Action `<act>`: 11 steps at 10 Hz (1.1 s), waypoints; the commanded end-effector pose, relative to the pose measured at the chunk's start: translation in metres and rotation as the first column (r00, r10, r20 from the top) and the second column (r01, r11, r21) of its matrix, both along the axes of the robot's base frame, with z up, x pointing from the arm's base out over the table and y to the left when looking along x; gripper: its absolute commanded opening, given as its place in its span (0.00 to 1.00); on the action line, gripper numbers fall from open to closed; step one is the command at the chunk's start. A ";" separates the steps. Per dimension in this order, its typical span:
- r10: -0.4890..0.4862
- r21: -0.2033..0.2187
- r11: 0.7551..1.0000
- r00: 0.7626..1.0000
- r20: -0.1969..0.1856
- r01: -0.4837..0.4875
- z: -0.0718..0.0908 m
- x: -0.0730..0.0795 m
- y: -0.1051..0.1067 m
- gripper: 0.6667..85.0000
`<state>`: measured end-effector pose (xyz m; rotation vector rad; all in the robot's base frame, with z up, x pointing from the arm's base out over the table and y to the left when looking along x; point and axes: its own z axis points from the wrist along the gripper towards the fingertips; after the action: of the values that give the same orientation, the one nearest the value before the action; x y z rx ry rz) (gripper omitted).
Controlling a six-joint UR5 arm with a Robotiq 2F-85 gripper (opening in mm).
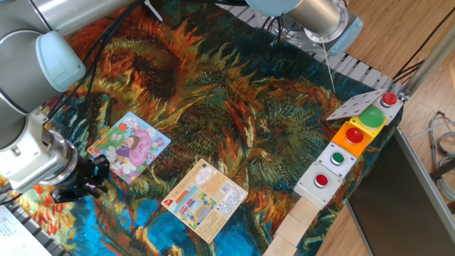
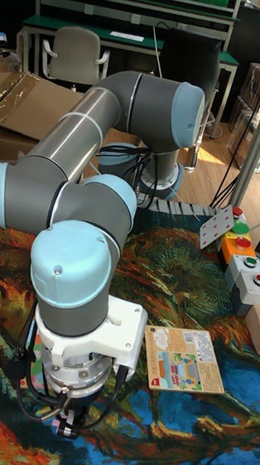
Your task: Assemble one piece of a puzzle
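The black two-finger tool (image 1: pixel 84 183) hangs low over the sunflower-print cloth on the table (image 1: pixel 234 107), just beside the lower-left corner of the square cartoon puzzle with the light-blue edge and the girl in purple and pink (image 1: pixel 129 146); whether its fingers are together or apart I cannot tell, for they show only as a dark cluster in both views; the small pink-lilac jigsaw piece is not clearly visible, so it may be between the fingers or hidden under them. The risks, as I judge them: a thin piece gripped by its edge could twist or slip; a descent slightly off the gap would press knobs onto the board's surface and shove the light puzzle across the cloth; the orange-peach printed rectangular card (image 1: pixel 205 198) lies near but apart, unlikely to interfere.
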<state>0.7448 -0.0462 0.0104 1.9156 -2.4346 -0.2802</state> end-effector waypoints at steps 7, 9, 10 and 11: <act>-0.010 0.024 1.000 1.000 -0.011 0.010 -0.001 -0.006 -0.004 0.28; -0.010 0.024 1.000 1.000 -0.011 0.010 -0.002 -0.006 -0.003 0.28; -0.008 0.024 1.000 1.000 -0.009 0.009 -0.002 -0.005 -0.003 0.28; -0.007 0.023 1.000 1.000 -0.007 0.007 -0.003 -0.004 -0.004 0.28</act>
<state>0.7390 -0.0512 0.0070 1.9082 -2.4358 -0.3071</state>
